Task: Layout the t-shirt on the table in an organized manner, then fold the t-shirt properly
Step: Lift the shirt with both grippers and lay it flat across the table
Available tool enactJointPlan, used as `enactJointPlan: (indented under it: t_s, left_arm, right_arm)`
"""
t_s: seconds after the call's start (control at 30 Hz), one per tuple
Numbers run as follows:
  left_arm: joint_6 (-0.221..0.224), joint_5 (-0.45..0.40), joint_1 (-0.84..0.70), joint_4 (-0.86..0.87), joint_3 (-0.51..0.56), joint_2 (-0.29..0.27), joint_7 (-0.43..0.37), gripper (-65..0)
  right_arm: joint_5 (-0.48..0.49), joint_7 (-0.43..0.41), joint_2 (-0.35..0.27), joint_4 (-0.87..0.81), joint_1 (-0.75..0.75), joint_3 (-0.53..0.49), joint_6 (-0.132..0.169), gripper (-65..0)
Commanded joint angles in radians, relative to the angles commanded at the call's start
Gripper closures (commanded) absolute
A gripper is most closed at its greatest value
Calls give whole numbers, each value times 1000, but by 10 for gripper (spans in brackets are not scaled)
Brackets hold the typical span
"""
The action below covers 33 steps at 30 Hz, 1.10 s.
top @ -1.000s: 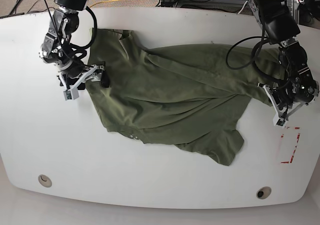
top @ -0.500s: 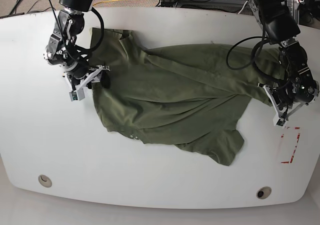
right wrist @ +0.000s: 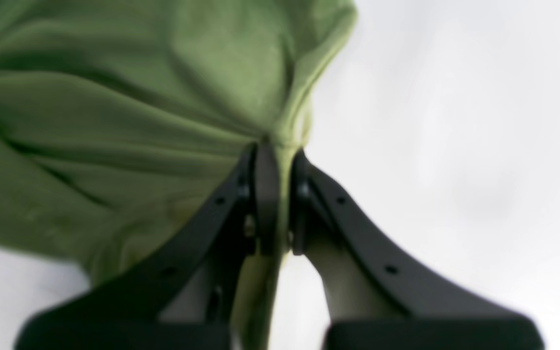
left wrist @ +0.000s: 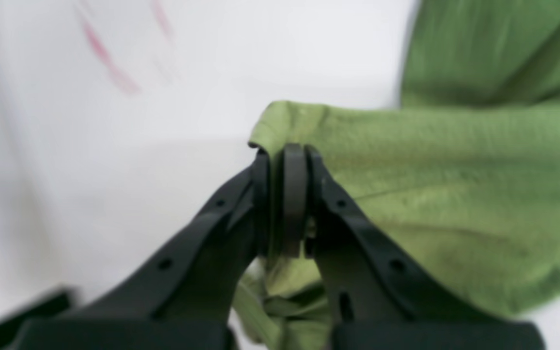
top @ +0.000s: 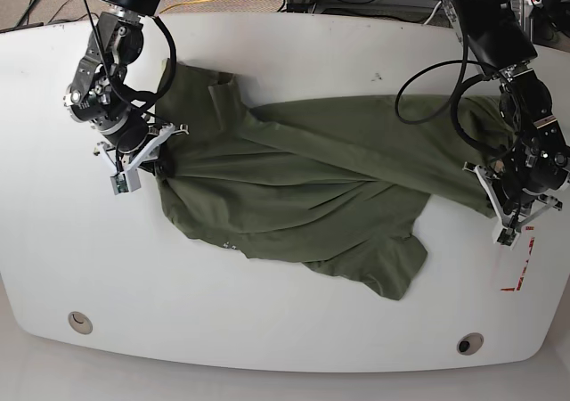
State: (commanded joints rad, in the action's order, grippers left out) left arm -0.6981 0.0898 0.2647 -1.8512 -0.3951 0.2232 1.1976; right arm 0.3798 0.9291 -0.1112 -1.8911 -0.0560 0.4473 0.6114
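Note:
The olive-green t-shirt [top: 303,187] lies wrinkled across the middle of the white table [top: 267,330], stretched between both arms. At the view's left, my right gripper [top: 157,156] is shut on the shirt's left edge. The right wrist view shows its jaws [right wrist: 280,155] pinching a bunched fold of the t-shirt [right wrist: 139,121]. At the view's right, my left gripper [top: 489,201] is shut on the shirt's right edge. Seen from the left wrist, the gripper [left wrist: 287,160] clamps a rolled hem of the t-shirt [left wrist: 455,194] just above the tabletop.
A red tape rectangle [top: 518,272] is marked on the table just in front of my left gripper, and shows as a blur [left wrist: 110,68] in the left wrist view. Two round grommet holes [top: 80,321] [top: 469,343] sit near the front edge. Cables lie beyond the far edge.
My left gripper has pulled its edge of the shirt toward the front edge. My right gripper has drawn its edge slightly left. The shirt's lower hem has shifted left.

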Motion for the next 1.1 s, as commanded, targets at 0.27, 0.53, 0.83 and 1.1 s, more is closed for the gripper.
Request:
enactJointPlan:
  t_s: [0.27, 0.53, 0.83, 1.1]
  left_arm:
    - [0, 3, 140, -123, -5, 0, 75, 0]
    - [0, 2, 313, -120, 0, 21, 97, 0]
    - [0, -3, 577, -94, 84, 18, 100, 0]
    - [0, 0, 859, 46, 107, -17, 100, 0]
  right_arm:
    - [2, 14, -28, -104, 49, 0, 6, 0]
    - [2, 15, -114, -26, 222, -8, 6, 0]
    - [-3, 37, -249, 213, 588, -114, 8, 0]
    - [-6, 37, -341, 440, 993, -253, 8, 0]
